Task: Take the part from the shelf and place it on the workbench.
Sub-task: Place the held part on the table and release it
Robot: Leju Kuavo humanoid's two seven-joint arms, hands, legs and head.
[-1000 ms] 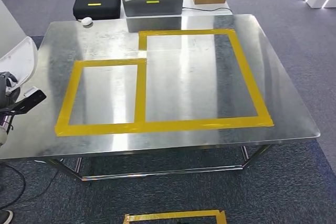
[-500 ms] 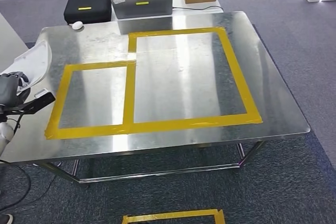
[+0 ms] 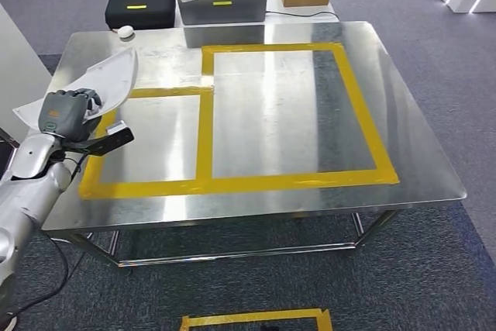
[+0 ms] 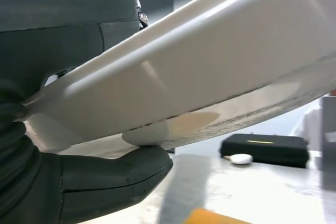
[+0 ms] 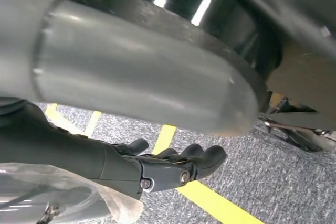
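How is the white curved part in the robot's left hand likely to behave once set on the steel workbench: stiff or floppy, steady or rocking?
Probably stiff: the white part keeps its shape beyond the left hand. Likely light, since one hand carries it. Its curved underside may rock on the smooth workbench.

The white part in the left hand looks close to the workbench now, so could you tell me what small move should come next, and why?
Probably carry it a little further inward, then lower it. The left hand grips the white part above the workbench's left edge, only partly over the smaller yellow-taped rectangle. The part is not yet resting on the metal surface.
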